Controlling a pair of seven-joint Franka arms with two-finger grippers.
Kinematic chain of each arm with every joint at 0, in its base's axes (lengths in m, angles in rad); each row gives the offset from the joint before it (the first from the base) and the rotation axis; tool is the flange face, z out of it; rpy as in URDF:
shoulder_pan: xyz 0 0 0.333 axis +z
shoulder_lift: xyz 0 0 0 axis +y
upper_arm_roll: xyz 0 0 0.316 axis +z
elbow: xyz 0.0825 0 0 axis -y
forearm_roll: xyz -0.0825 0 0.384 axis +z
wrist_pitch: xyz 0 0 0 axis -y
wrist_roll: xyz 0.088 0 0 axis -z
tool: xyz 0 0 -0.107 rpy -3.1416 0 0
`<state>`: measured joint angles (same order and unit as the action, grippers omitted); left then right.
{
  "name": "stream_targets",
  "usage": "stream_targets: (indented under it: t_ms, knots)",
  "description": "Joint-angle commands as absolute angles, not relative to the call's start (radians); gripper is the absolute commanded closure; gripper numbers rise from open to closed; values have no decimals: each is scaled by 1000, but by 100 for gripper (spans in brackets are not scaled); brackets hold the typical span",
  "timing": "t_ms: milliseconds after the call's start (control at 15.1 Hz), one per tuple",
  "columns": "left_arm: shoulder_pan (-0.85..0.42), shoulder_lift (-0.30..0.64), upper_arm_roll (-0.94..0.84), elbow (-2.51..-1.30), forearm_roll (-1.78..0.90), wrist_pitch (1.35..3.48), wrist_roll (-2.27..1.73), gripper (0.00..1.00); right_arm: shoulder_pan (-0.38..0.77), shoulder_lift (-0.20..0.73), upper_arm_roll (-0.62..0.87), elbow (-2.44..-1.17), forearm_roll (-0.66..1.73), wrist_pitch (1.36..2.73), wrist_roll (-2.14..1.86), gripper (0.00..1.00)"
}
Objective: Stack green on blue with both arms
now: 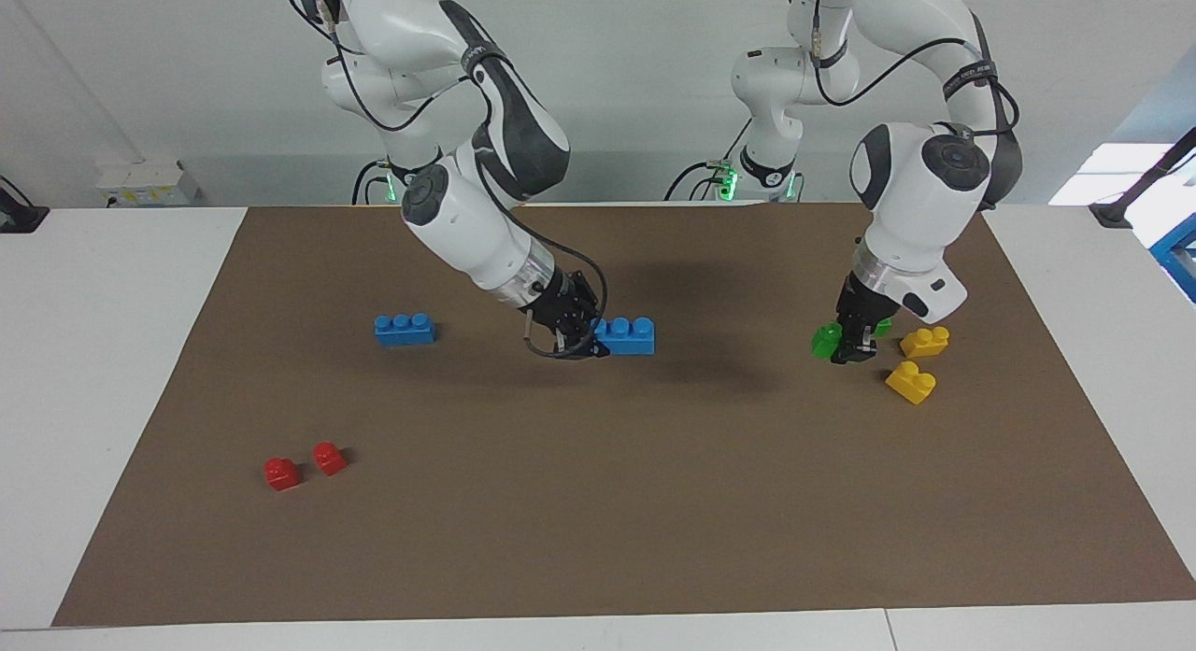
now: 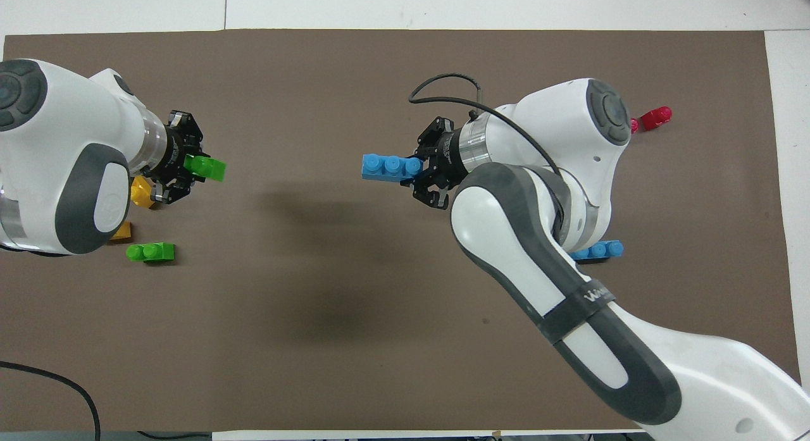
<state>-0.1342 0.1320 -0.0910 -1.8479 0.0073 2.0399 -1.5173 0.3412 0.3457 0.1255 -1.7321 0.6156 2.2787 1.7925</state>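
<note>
Facing view: my right gripper [image 1: 598, 345] is clamped on one end of a blue brick [image 1: 626, 335], carried level and studs up over the middle of the brown mat [image 1: 598, 502], so green can press down onto it. My left gripper [image 1: 852, 348] is closed on a green brick [image 1: 826, 341], raised near the mat's edge at the left arm's end, above two yellow bricks [image 1: 911, 382].

Overhead view: blue [image 2: 387, 167] and green [image 2: 207, 167] point at each other, well apart. Spare green [image 2: 150, 252] and spare blue [image 2: 598, 250] lie on the mat. A band on my right arm carries writing I cannot read.
</note>
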Motion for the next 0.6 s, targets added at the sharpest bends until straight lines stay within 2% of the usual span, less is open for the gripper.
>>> stream_targets:
  t_ms: [0,399,531]
  knots:
    - [-215,109,-78,-1850,25,1997,-1632,100,351,368,124,-1781,632,2348,1784,100]
    - [-373,103,-78,-1855,29,2003,-1839,100,379,388,124,-1836,614,2393,1666,100]
    - [-420,101,-80,-1861,51,2008,-1911,100,400,387,124,-1882,614,2456,1612,100]
